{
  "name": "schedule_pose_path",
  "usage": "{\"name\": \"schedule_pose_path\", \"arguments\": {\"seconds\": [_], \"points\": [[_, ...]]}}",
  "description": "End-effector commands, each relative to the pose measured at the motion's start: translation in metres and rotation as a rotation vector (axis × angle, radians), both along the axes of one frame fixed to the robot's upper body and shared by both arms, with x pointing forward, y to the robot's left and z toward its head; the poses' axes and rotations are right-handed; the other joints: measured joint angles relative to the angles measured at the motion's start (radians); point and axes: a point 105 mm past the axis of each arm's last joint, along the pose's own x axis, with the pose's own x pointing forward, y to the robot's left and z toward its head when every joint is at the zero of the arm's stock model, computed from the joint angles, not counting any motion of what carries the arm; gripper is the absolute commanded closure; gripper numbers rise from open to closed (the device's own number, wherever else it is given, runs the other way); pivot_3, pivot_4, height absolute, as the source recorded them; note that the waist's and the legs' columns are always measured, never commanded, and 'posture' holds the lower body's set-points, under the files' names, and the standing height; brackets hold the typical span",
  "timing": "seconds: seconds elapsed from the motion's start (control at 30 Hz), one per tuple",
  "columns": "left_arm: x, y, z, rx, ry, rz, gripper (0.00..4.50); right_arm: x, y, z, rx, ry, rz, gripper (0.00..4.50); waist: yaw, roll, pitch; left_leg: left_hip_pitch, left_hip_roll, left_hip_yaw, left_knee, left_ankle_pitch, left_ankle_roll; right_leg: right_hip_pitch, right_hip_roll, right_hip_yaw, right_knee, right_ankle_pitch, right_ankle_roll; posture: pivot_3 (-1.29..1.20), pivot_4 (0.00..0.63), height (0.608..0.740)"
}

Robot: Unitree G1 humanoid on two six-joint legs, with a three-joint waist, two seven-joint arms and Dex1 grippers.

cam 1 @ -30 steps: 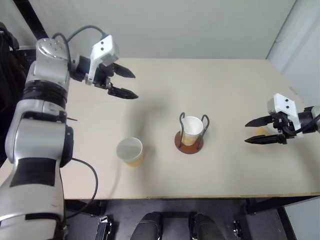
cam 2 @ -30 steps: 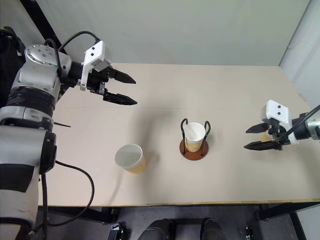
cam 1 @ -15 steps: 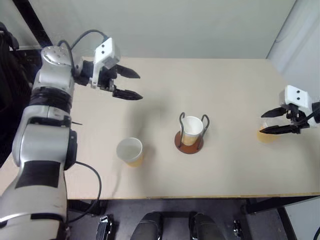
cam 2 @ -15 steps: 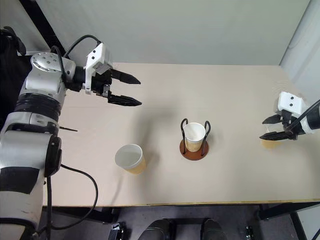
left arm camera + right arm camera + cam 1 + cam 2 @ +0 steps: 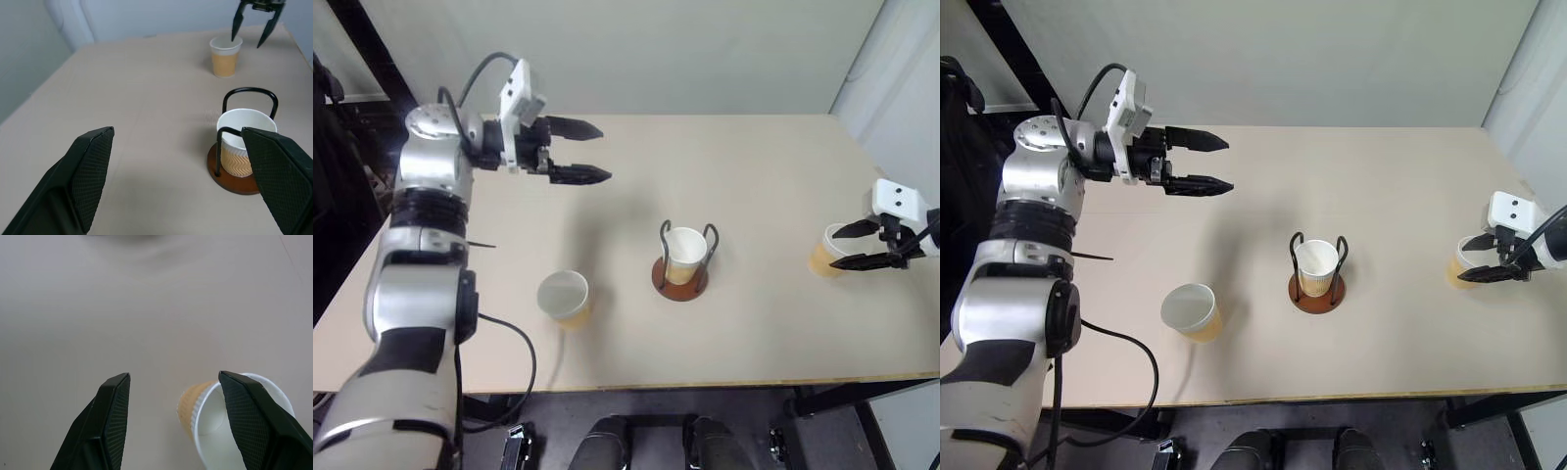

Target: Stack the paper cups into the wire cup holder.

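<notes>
- Hovering at the far-right cup [image 5: 826,252], the right claw [image 5: 853,246] stands part-open just beside it, ready to straddle.
- Left claw [image 5: 590,151] hangs wide and empty; one cup [image 5: 685,252] sits in the wire cup holder [image 5: 680,279], another [image 5: 564,298] waits on the bench [image 5: 754,176].

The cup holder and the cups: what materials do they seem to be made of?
The cup holder looks like dark metal wire loops, thin and smoothly bent, on a reddish-brown disc, perhaps wood or plastic; its matte look leaves that open. The cups look like paper: tan outside, white inside, a rolled rim, and an embossed zigzag on the one in the holder.
</notes>
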Motion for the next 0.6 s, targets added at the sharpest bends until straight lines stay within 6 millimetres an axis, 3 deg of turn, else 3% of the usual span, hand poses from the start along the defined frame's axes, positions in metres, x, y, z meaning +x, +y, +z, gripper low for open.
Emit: {"name": "schedule_pose_path", "arguments": {"seconds": [0.03,0.13,0.6], "points": [[-0.007,0.007,0.002,0.062,-0.005,-0.01,0.05,0.002,0.001,0.007,-0.019,-0.025,0.023,1.55,0.0,0.0,0.0,0.0,0.0,0.0,0.0,0.0,0.0,0.0,0.0,0.0,0.0,0.0,0.0,0.0,0.15,0.74],[-0.006,0.009,-0.007,0.097,0.004,0.005,0.05,0.003,-0.004,0.002,-0.047,-0.021,0.015,1.55,0.001,0.0,0.0,0.0,0.0,0.0,0.001,0.001,0.0,0.0,0.0,0.0,0.0,0.002,-0.001,0.0,0.15,0.74],[-0.007,0.012,-0.008,0.085,-0.007,0.003,0.05,0.017,-0.016,-0.001,-0.089,-0.063,-0.031,1.55,0.001,0.0,0.0,0.0,-0.001,-0.001,0.0,0.003,-0.001,0.0,-0.001,0.0,0.0,0.005,-0.002,0.0,0.15,0.74]]}}
